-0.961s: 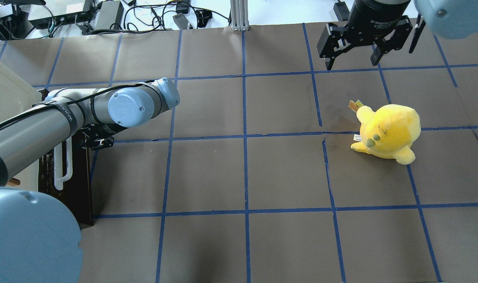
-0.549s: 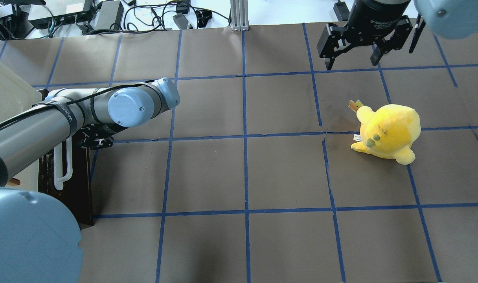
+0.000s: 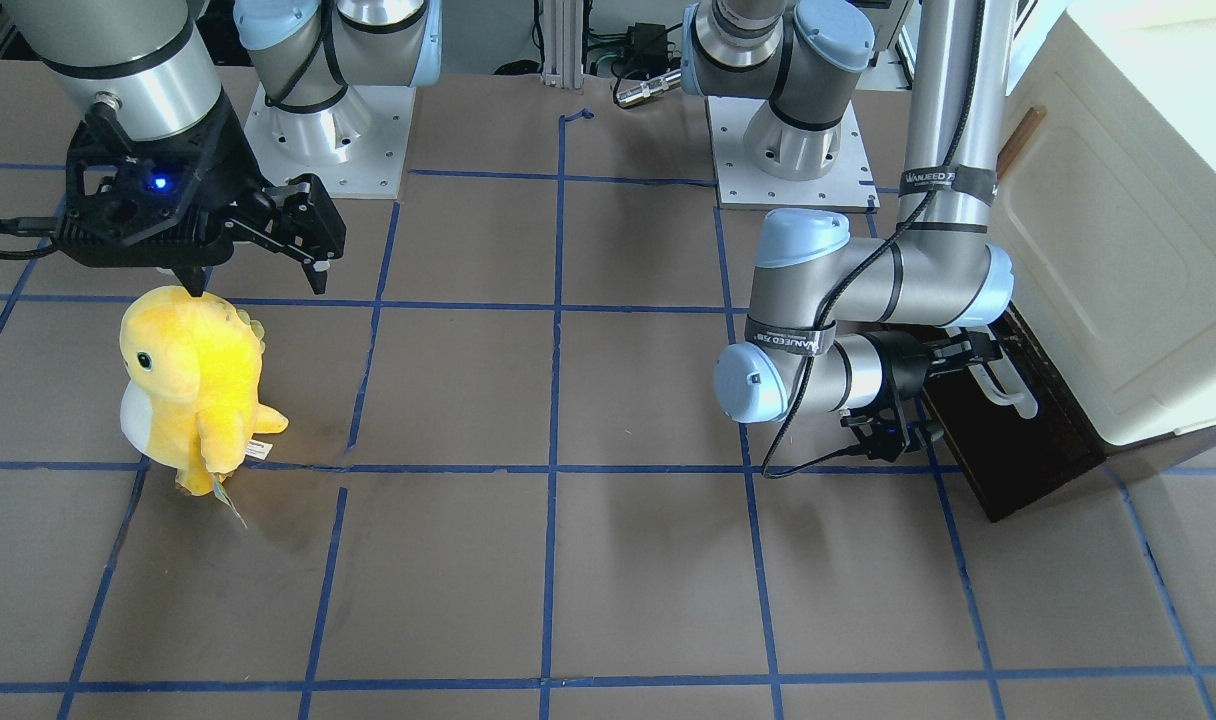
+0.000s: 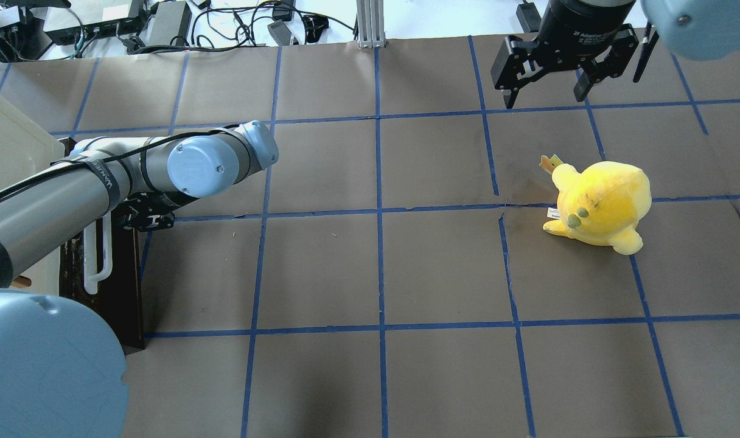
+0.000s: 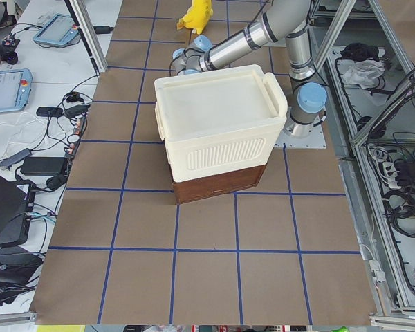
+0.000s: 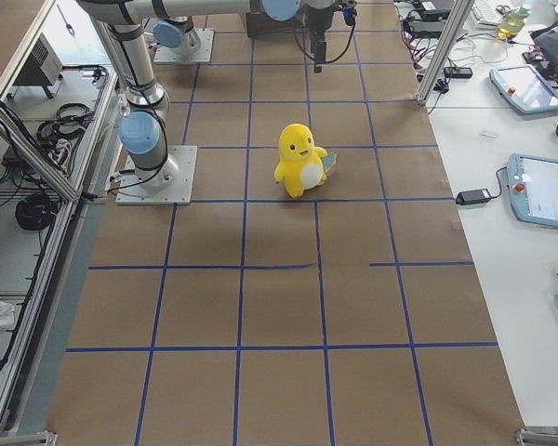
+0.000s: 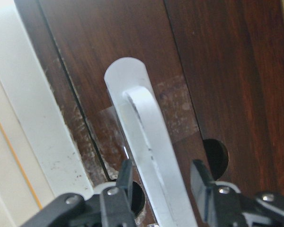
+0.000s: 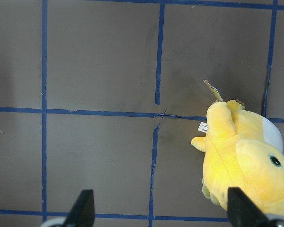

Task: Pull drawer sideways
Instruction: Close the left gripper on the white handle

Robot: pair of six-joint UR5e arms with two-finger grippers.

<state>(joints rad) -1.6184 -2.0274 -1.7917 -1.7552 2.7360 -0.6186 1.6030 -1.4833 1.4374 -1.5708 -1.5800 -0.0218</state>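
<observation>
The drawer (image 3: 1018,450) has a dark brown wooden front and sits under the cream cabinet (image 3: 1118,250) at the table's left end. It also shows in the overhead view (image 4: 123,286). Its long white bar handle (image 4: 93,267) runs along the front. My left gripper (image 4: 154,219) is at the far end of that handle. In the left wrist view the two fingers (image 7: 125,184) close in on either side of the white bar (image 7: 146,132). My right gripper (image 4: 546,97) hangs open and empty above the table's far right.
A yellow plush toy (image 4: 601,204) stands on the right half of the table, just nearer than the right gripper, and it shows in the right wrist view (image 8: 241,161). The brown table cover carries a blue tape grid. Cables and boxes lie beyond the far edge.
The left gripper's black fingers look slightly more drawn in at the handle. The drawer, the right arm and the plush have not moved.
</observation>
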